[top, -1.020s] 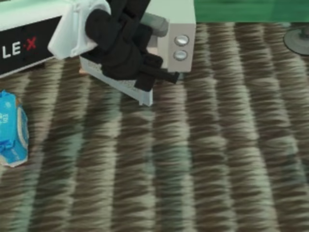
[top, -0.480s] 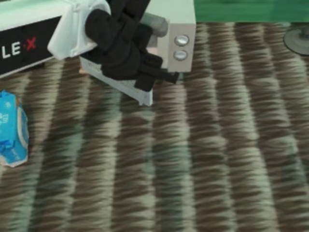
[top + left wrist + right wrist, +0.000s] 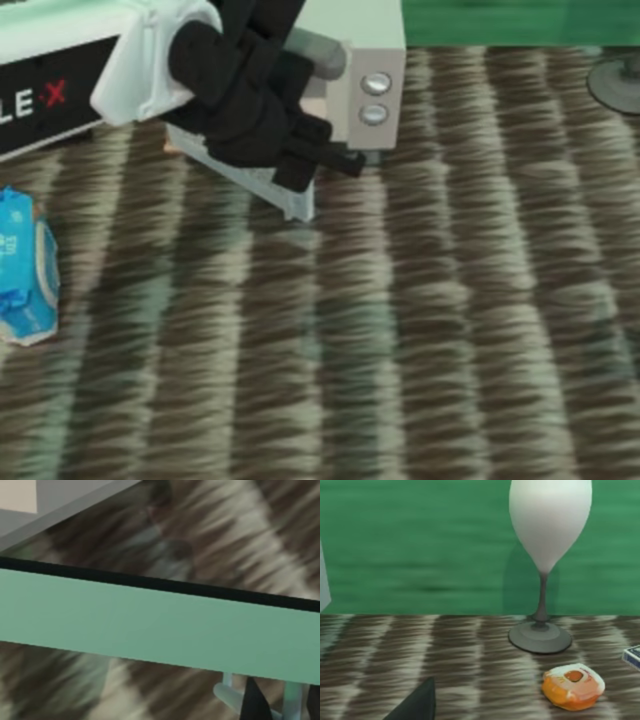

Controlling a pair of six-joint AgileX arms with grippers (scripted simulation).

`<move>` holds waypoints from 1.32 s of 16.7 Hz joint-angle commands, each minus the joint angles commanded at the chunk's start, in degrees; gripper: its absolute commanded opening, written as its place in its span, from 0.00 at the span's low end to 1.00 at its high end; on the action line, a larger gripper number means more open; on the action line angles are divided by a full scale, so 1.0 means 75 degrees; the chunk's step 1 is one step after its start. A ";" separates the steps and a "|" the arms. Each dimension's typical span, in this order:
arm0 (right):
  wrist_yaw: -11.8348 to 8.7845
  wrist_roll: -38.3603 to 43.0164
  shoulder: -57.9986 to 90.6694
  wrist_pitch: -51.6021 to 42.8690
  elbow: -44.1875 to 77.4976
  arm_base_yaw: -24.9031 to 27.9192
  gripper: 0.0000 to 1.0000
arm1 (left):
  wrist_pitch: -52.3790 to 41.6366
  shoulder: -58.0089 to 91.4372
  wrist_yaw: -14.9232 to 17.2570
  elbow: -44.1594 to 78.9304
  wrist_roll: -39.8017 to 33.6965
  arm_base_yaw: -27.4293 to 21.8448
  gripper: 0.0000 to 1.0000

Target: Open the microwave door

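Note:
The pale microwave (image 3: 365, 30) stands at the table's far edge, left of the middle, its two silver knobs (image 3: 375, 98) facing forward. The microwave door (image 3: 250, 180) is swung out at an angle, with its free end toward the table's front. My left gripper (image 3: 335, 158) reaches down over that door. In the left wrist view its dark fingers (image 3: 255, 705) stand either side of the pale door handle (image 3: 231, 699), under the door's mint edge (image 3: 150, 620). My right gripper (image 3: 420, 707) is parked outside the top view.
A white wine glass (image 3: 547, 540) stands at the far right, its base (image 3: 618, 80) in the top view. Near it lie an orange packet (image 3: 572, 685) and a blue box (image 3: 632, 656). A blue packet (image 3: 25, 265) lies at the left edge.
The left arm has drawn slightly left and toward the front, and the door's free end has swung a little further out with it. Nothing else has moved.

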 joint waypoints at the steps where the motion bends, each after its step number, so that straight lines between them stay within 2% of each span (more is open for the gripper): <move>1: 0.0000 0.0000 0.0000 0.0000 0.0000 0.0000 1.00 | 0.0020 -0.0083 0.0079 -0.0111 0.0168 0.0066 0.00; 5: 0.0000 0.0000 0.0000 0.0000 0.0000 0.0000 1.00 | 0.0096 -0.0382 0.0373 -0.0488 0.0768 0.0294 0.00; 22: 0.0000 0.0000 0.0000 0.0000 0.0000 0.0000 1.00 | 0.0100 -0.0395 0.0385 -0.0504 0.0794 0.0304 0.00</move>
